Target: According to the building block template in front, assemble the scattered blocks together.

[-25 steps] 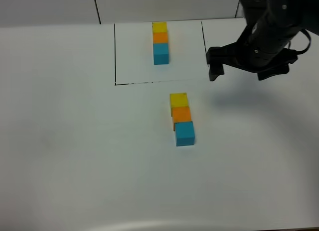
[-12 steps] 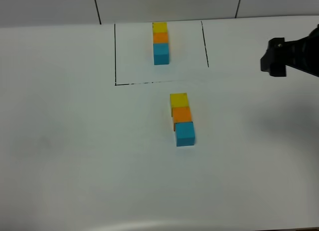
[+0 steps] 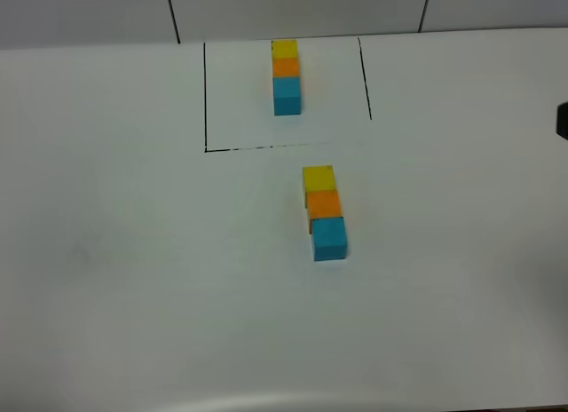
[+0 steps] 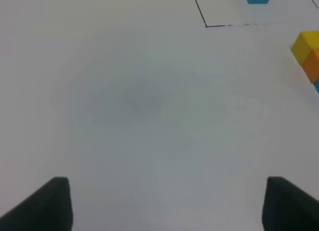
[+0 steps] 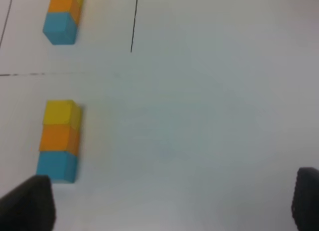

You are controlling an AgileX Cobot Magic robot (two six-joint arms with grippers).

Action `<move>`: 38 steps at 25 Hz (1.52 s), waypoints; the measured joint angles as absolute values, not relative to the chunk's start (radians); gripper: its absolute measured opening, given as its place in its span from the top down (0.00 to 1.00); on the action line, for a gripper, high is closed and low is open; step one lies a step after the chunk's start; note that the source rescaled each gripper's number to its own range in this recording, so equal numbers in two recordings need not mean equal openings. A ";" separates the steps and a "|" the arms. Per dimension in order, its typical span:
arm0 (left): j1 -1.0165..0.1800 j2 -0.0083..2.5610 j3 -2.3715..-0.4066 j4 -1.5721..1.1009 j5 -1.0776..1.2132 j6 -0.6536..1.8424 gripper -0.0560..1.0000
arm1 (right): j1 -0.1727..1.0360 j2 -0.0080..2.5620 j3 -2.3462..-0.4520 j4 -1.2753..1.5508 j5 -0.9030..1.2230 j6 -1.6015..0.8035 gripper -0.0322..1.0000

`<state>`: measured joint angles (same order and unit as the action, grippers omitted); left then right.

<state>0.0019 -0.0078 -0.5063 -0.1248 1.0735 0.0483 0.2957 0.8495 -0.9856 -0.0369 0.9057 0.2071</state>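
Right end effector (image 5: 169,201) withdrawn, apparently open; scattered blocks (image 3: 323,212) joined.

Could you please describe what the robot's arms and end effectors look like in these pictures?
Little of them shows. In the left wrist view, the left end effector appears as two dark, nearly black, matte fingertips with blunt, angular ends. The right end effector looks alike, with two blurred dark fingertips. The high camera catches only a black sliver of the right arm at the picture's edge. No cables or markings are visible.

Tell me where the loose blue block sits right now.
In the exterior high view the blue block sits near the table's middle, at the near end of the assembled row, touching the orange block, outside the black outline.
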 joint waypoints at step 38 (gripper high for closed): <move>0.002 -0.008 -0.506 -0.125 1.073 0.047 0.32 | 0.296 -0.007 -0.504 -0.063 1.071 0.157 0.27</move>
<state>0.0019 -0.0078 -0.5063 -0.1251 1.0735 0.0466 0.2957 -0.0073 -0.5039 -0.0625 1.0706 0.1569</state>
